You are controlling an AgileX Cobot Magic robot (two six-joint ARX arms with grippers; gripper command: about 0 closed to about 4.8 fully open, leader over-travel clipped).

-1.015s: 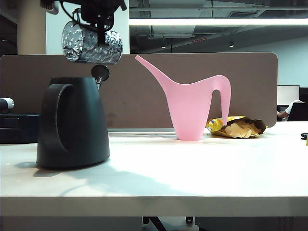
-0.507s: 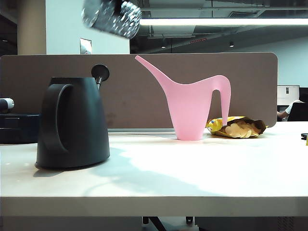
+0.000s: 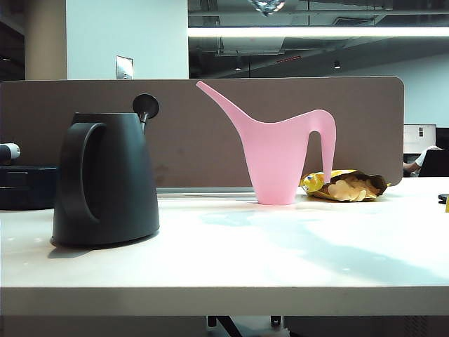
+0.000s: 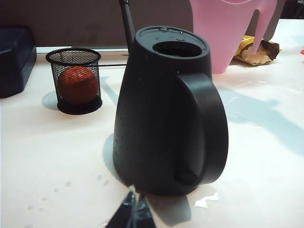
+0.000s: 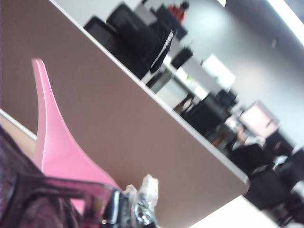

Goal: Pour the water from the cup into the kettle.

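The black kettle (image 3: pixel 105 179) stands on the left of the white table (image 3: pixel 224 267), its top opening (image 4: pixel 179 48) uncovered. Only a glinting sliver of the dimpled cup (image 3: pixel 266 5) shows, at the top edge of the exterior view, above the pink watering can. In the right wrist view the cup (image 5: pixel 28 204) fills the near corner, purplish, with its wire handle (image 5: pixel 61 187) running to my right gripper (image 5: pixel 137 203), which is shut on it. My left gripper (image 4: pixel 134 211) hovers low just in front of the kettle (image 4: pixel 166 109), fingers together with nothing between them.
A pink watering can (image 3: pixel 280 151) stands mid-table, with an open chip bag (image 3: pixel 347 186) behind it to the right. A black mesh cup with an orange ball (image 4: pixel 76 80) sits beside the kettle. A brown partition (image 3: pixel 365 119) backs the table. Water drops (image 4: pixel 206 199) lie by the kettle's base.
My right gripper has carried the cup up and to the right, from over the kettle to above the watering can, almost out of the exterior view. The kettle and left gripper have not moved.
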